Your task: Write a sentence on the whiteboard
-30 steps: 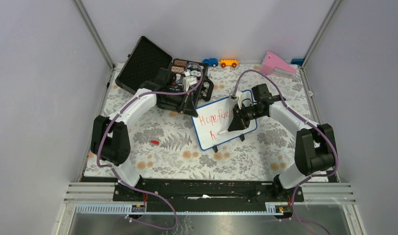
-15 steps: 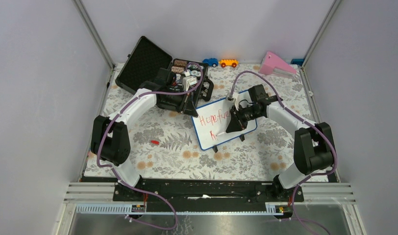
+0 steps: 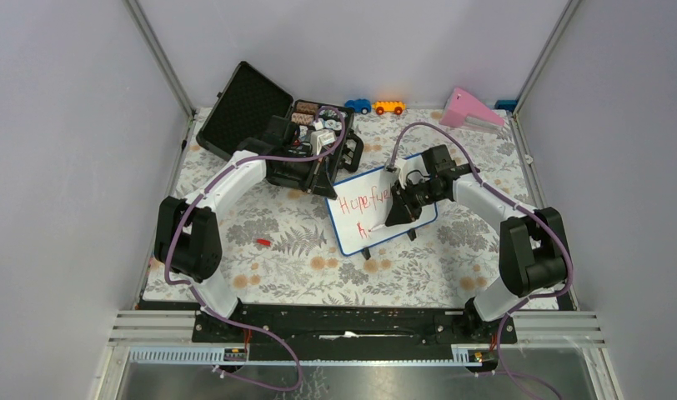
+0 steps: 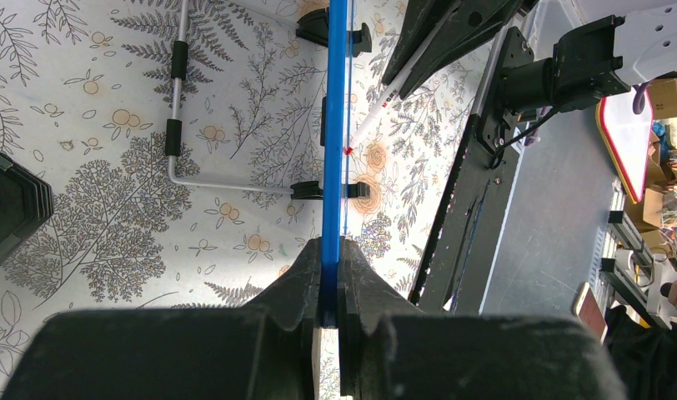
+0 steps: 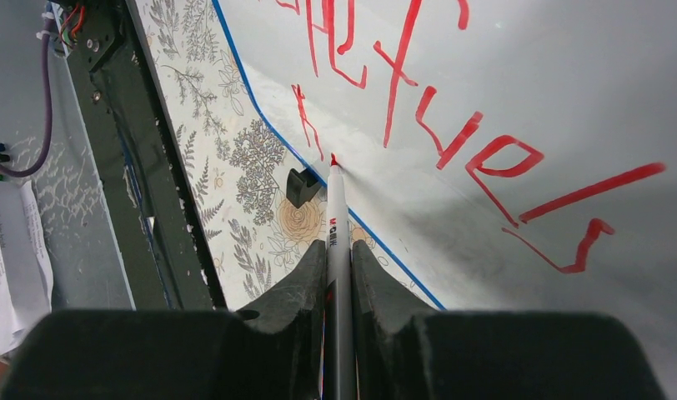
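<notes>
The whiteboard (image 3: 352,227) stands tilted on the floral mat, blue-framed, with black feet. My left gripper (image 3: 323,188) is shut on its upper left edge; in the left wrist view the blue frame (image 4: 335,125) runs straight out from between the jaws (image 4: 331,250). My right gripper (image 3: 399,212) is shut on a white marker (image 5: 337,217) whose red tip touches the board's lower part. The sentence (image 5: 452,133) is red handwriting: a first line reading "Hope fuels", and below it the first strokes of a second line (image 5: 302,108) by the tip.
An open black case (image 3: 243,108) with small parts sits at the back left. Two toy cars (image 3: 373,107) and a pink wedge (image 3: 468,108) line the back wall. A small red piece (image 3: 263,242) lies left of the board. The board's wire stand (image 4: 175,125) reaches behind it.
My right wrist has hardly moved, keeping the marker tip at the board's second line. The left arm and the board have stayed put.
</notes>
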